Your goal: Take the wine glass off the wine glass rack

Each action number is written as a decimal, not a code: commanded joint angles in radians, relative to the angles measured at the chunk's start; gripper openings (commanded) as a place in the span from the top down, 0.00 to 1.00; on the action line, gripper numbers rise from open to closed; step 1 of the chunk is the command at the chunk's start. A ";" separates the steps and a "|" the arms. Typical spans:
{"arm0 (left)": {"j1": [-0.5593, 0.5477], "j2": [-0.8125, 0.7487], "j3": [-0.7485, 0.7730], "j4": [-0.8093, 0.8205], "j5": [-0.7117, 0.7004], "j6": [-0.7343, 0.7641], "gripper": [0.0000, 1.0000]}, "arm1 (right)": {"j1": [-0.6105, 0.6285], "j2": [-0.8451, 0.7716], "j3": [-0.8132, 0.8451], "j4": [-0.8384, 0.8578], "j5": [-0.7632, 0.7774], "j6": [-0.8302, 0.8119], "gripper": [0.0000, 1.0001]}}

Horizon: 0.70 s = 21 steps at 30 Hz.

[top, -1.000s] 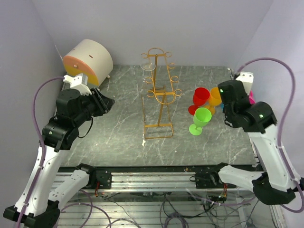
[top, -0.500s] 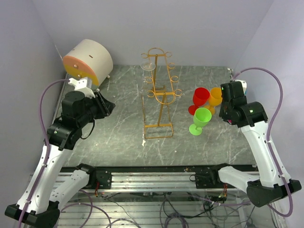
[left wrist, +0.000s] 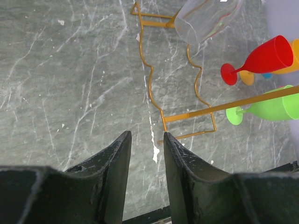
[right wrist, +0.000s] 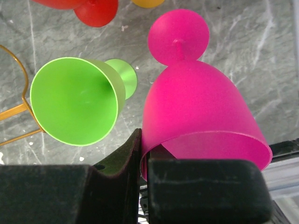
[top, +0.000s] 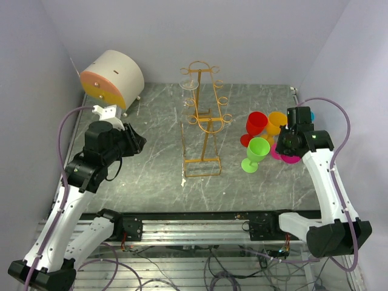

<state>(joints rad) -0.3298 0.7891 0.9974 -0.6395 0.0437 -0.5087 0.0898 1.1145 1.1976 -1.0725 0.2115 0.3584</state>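
- Clear wine glass (left wrist: 205,18) hangs on the gold rack (left wrist: 154,88), at its far end.
- Left gripper (left wrist: 146,140): narrow gap, nothing held.
- Right gripper (right wrist: 141,148) pinches the pink glass (right wrist: 196,107) by its rim, beside the green glass (right wrist: 74,100) and red glass (right wrist: 96,9).

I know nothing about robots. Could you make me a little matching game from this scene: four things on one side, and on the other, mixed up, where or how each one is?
Things:
1. clear wine glass
2. pink glass
3. green glass
4. left gripper

Place or state:
A. pinched at its rim by the right gripper
B. open, holding nothing, above the table
C. on the golden rack
D. standing free on the table, to the right of the rack

Pairs: 1-C, 2-A, 3-D, 4-B
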 commanded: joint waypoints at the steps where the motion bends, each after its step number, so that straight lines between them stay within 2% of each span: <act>1: 0.000 -0.009 -0.034 0.053 -0.029 0.030 0.56 | -0.048 0.019 -0.017 0.068 -0.147 -0.024 1.00; 11: 0.000 -0.005 -0.119 0.100 -0.008 0.027 0.56 | -0.059 0.050 -0.038 0.077 -0.152 -0.027 1.00; 21: 0.000 -0.003 -0.113 0.081 0.016 0.041 0.56 | -0.060 0.066 -0.051 0.055 -0.135 -0.020 1.00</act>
<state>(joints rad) -0.3298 0.7948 0.8822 -0.5934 0.0452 -0.4854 0.0383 1.1706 1.1545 -1.0149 0.0704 0.3408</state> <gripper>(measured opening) 0.443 0.040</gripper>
